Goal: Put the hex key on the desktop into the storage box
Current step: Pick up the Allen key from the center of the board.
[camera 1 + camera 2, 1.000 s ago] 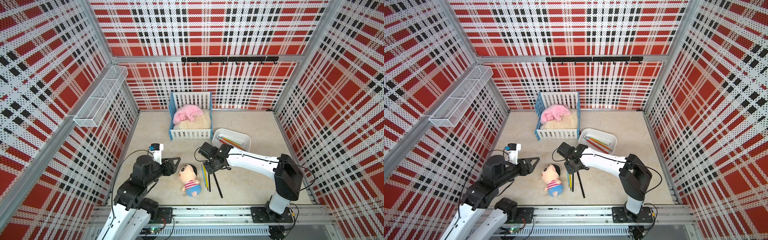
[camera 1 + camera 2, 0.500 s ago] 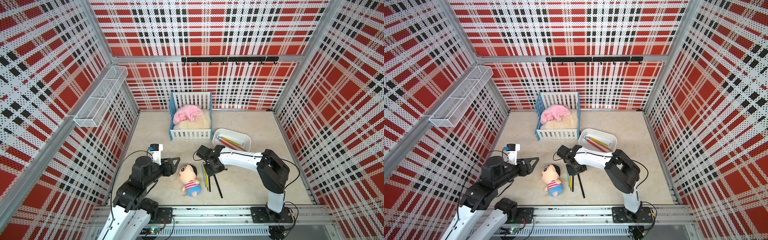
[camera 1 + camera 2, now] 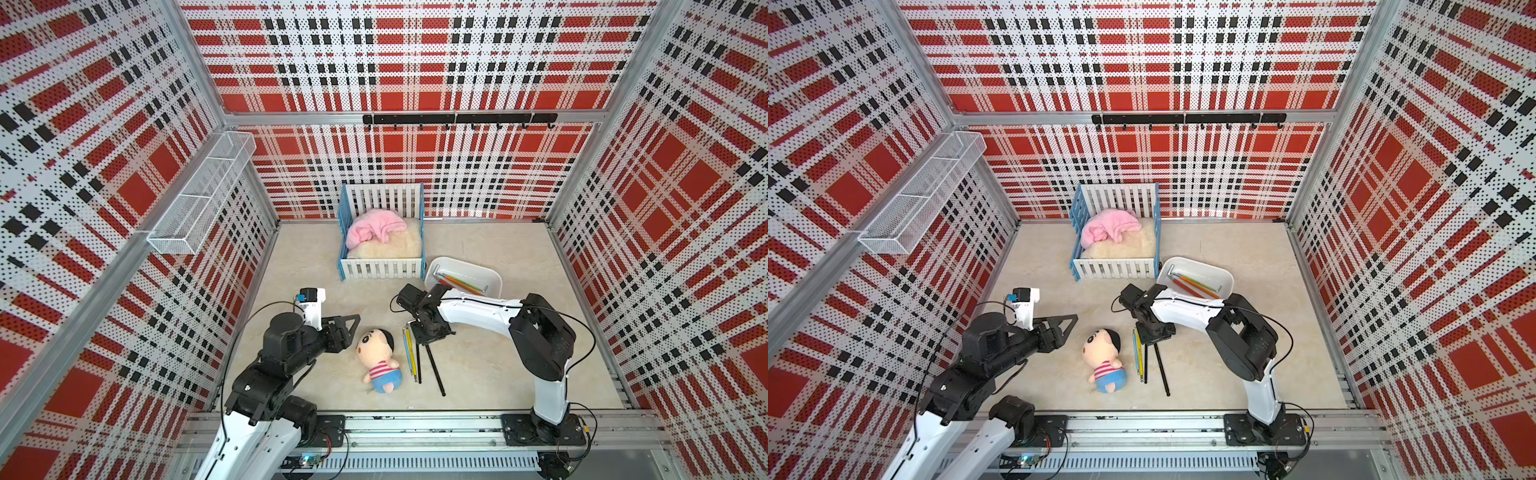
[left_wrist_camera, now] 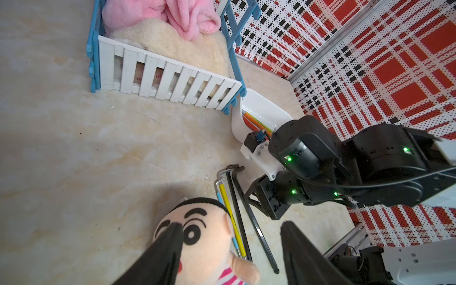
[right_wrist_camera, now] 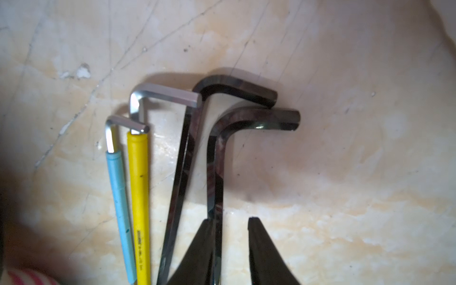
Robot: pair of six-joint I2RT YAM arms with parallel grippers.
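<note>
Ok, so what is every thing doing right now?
right gripper: open, fingers either side of the thick black hex key.
left gripper: open, empty.
thick black hex key: flat on the desktop, not lifted.
thin black hex key: lying flat.
yellow hex key: lying flat.
blue hex key: lying flat.
storage box: upright, coloured hex keys inside.
doll: lying face up.
pink blanket: crumpled in the crib.

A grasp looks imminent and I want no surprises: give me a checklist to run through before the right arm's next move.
1. The right end effector straddles the thick black hex key: ok.
2. Jaws closed on it: not ok, a gap shows beside one finger.
3. The thin black key lies outside the jaws: ok.
4. The storage box has free floor: ok.
5. The left end effector is open, apart from the keys: ok.
6. Clearance above the desktop: cannot tell.
</note>
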